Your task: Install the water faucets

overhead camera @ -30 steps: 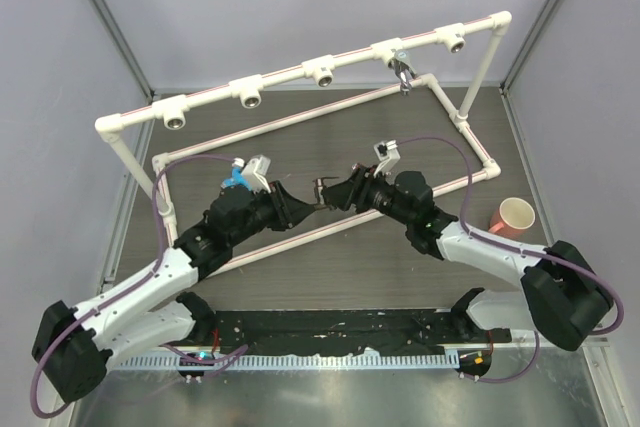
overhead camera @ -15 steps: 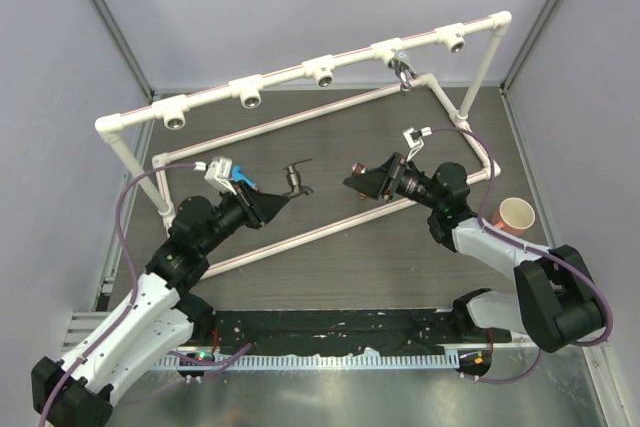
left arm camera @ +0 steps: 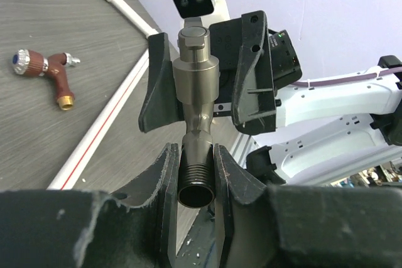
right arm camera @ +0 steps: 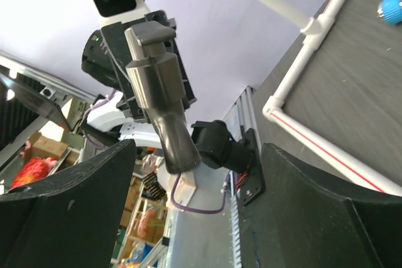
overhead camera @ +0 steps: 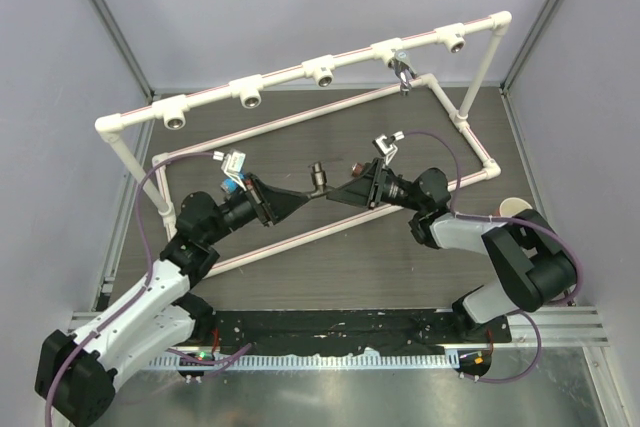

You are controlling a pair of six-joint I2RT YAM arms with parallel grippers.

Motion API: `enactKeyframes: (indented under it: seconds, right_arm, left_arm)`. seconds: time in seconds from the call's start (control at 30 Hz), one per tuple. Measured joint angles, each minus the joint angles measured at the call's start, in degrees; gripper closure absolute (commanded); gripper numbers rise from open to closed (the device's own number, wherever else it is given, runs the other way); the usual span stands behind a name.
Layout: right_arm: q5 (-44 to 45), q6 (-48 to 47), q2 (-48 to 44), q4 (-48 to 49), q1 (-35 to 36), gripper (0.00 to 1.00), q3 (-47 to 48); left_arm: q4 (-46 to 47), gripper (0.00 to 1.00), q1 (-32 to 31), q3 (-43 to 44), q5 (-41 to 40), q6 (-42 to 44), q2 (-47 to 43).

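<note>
dark faucet (left arm camera: 196, 70), left gripper (left arm camera: 195, 158) clamping — right gripper (right arm camera: 198, 155) flanking

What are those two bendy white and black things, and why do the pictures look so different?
They are two robot arms bolted to a table. One picture looks down from above: the left arm and right arm meet in the middle. The other two come from little cameras on each wrist, so they look along the jaws. The left arm's jaws are pinching the threaded end of a dark faucet. The right arm's jaws sit open on either side of it. A red-brown faucet lies on the table, a chrome faucet hangs on the white pipe frame, and a pink cup stands nearby.
</note>
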Motion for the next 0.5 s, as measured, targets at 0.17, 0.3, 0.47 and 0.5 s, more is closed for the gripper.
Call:
enactKeyframes:
  seconds: [0.17,0.3,0.47,0.5]
  right_arm:
    - [-0.3,1.5,0.8,0.6,1.7,0.19,2.1]
    - [-0.5,2.1,0.8,1.4,1.7,0.22,3.3]
    - [-0.5,2.7,0.8,1.5,2.1,0.27,4.1]
    - [-0.5,2.8,0.8,1.5,2.3,0.28,4.3]
  left_arm:
    - [3.0,1.0,0.0,0.0,2.3,-1.3,2.8]
    - [4.3,1.0,-0.1,0.0,2.9,-1.5,2.9]
    - [6.5,1.0,-1.0,0.1,3.4,-1.5,3.7]
    - [6.8,1.0,-1.3,0.2,3.4,-1.6,4.1]
